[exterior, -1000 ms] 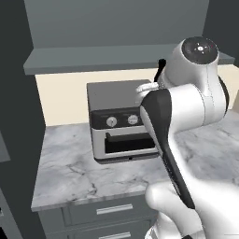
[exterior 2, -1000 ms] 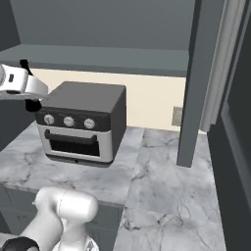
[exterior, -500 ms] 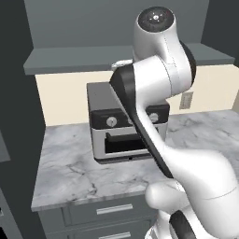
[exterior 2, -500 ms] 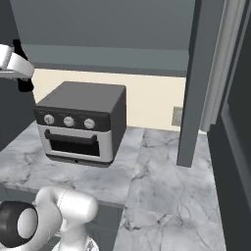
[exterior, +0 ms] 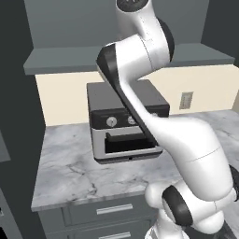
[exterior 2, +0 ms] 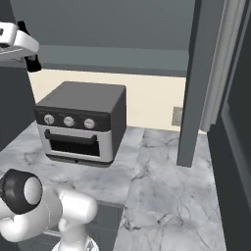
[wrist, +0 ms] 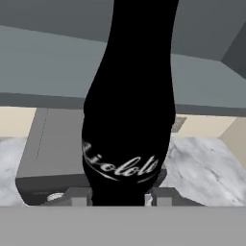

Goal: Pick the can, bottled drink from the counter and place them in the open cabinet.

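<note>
**Black bottle clamped in pincer, held high before the cabinet shelf**

The black contoured glass bottle with a faint white script band (wrist: pixel 129 120) is seen large and close in the hand view, running from the bottom centre up past the top edge. The pincer (wrist: pixel 117 198) is clamped on its lower body; the small grey finger tips (wrist: pixel 79 198) are just visible on either side of the base.

Behind the bottle in the hand view, the flat grey shelf of the dark grey upper cabinet (wrist: pixel 43 67) crosses the upper half of the frame. Below it a cream wall strip, the dark top of the toaster oven (wrist: pixel 53 144) and the veined marble bench (wrist: pixel 202 168) are seen.

In the right base view, the pincer end (exterior 2: pixel 19 41) is found at the upper left edge, with a small dark shape, taken to be the bottle (exterior 2: pixel 33 62), hanging beneath it at shelf height. The tall cabinet door with long silver handle (exterior 2: pixel 196 78) stands at the right of the frame.

In the left base view, the white arm (exterior: pixel 140 60) rises across the centre, in front of the toaster oven (exterior: pixel 112 130) on the marble bench (exterior: pixel 65 172).
</note>
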